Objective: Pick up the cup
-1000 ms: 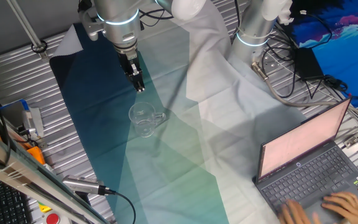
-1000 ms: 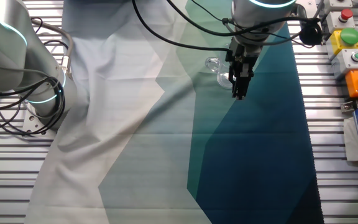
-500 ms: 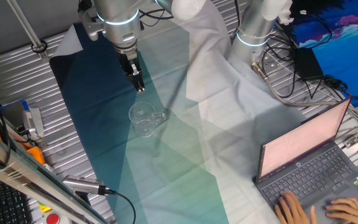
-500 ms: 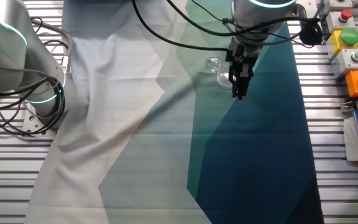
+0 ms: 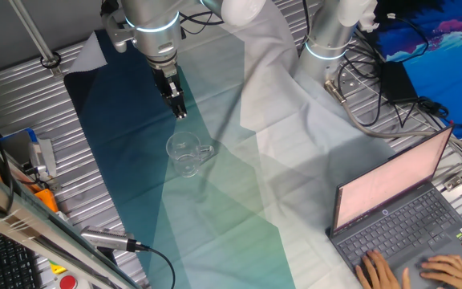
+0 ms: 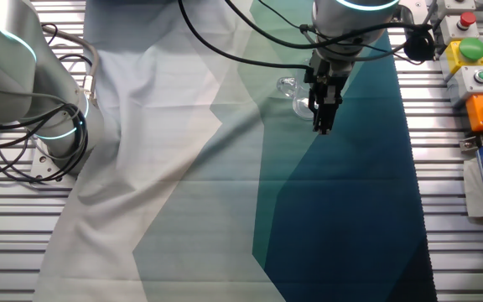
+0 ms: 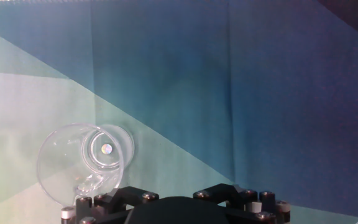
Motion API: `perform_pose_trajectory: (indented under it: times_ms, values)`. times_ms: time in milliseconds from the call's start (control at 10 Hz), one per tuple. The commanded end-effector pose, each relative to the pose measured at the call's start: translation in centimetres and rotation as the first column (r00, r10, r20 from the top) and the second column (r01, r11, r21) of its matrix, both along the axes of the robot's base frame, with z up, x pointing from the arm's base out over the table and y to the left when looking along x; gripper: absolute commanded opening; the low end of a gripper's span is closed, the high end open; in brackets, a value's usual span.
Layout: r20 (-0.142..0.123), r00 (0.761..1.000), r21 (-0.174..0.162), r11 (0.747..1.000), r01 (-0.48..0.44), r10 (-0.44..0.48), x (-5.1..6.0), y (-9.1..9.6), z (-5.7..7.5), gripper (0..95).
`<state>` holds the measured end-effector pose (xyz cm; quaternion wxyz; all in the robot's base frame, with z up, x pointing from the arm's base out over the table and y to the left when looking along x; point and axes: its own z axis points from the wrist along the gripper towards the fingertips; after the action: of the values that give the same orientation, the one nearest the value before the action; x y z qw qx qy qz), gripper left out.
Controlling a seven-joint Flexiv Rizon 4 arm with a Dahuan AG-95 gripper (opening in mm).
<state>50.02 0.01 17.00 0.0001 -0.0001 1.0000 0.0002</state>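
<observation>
The hand (image 5: 180,110) is hanging from the arm above the worktop (image 5: 22,68), pointing down at the dark blue part of the cloth (image 5: 119,120); its two dark fingers are sitting wide apart, fully open, and they are gripping nothing; in the hand view both fingers are showing, wide apart along the bottom edge; in the other fixed view the hand (image 6: 322,117) is hovering over the boundary between the teal and the dark blue areas of the cloth (image 6: 350,210); the cup (image 5: 186,153) is standing upright on the cloth, near the hand but apart from it, on the pale green band next to the blue, with its small handle sticking out to the side; in the other fixed view the cup (image 6: 293,88) is showing only in part, just beside and behind the fingers; in the hand view the cup (image 7: 84,160) is lying low and to the left, its round rim and clear base seen from above; a laptop (image 5: 399,210) is sitting open at the near right corner of the worktop, well apart from the cup, with a person's hands (image 5: 443,269) resting on its keyboard.
</observation>
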Motion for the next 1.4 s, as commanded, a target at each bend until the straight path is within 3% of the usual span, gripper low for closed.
perform_pose_trajectory:
  times_ms: [100, 1400]
  values:
    - [0.019, 1.0, 0.01, 1.0, 0.001, -0.001, -0.02, -0.01, 0.0, 0.0]
    - [0.018, 1.0, 0.009, 1.0, 0.001, -0.001, -0.03, -0.01, 0.0, 0.0]
